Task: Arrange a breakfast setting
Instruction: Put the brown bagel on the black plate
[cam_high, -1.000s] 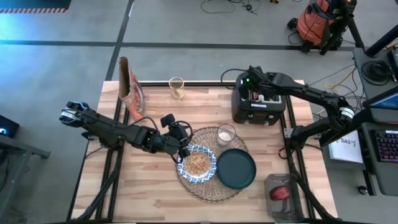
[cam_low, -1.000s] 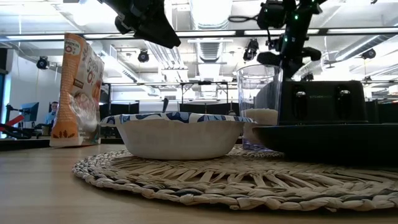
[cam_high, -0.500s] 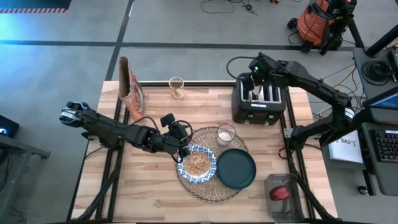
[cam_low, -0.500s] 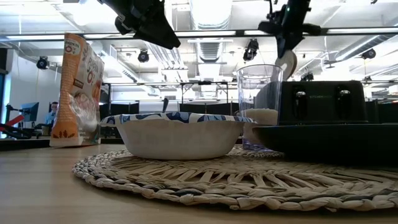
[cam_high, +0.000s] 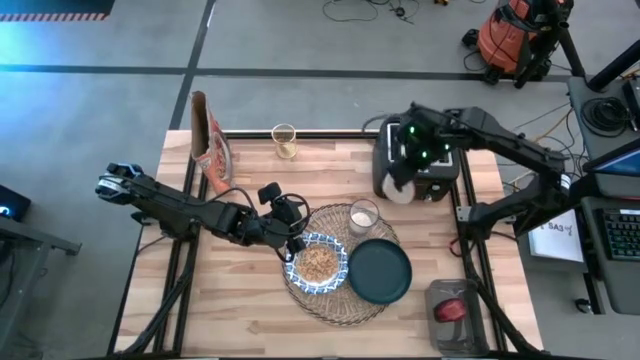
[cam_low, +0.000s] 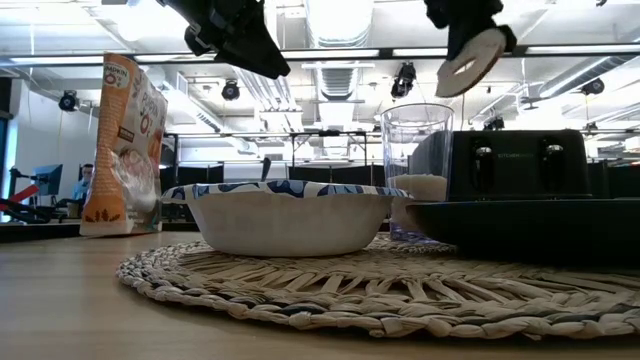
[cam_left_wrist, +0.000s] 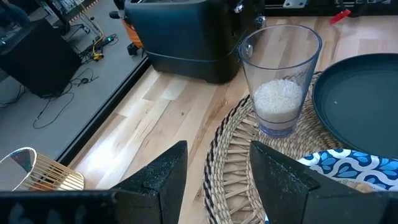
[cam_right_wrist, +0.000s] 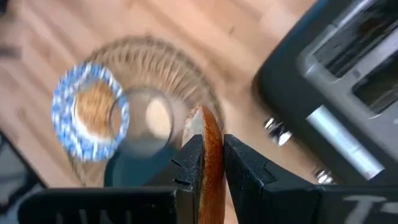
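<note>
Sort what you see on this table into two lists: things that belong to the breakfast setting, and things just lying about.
Breakfast setting:
- woven placemat
- patterned bowl, holding cereal
- teal plate
- clear glass
- round toasted slice, held in the right tool

Lying about:
- black toaster
- cereal bag
- small cup
- red item in tray

I see the table carrying a black toaster at the far right and an orange cereal bag standing upright at the far left. A yellowish cup stands between them at the far edge, well apart from both. A round bread slice is up off the table, over the toaster's near left corner. At the near right corner sits a clear tub with something red inside. On the floor beyond, far right, stands an orange vacuum.
</note>
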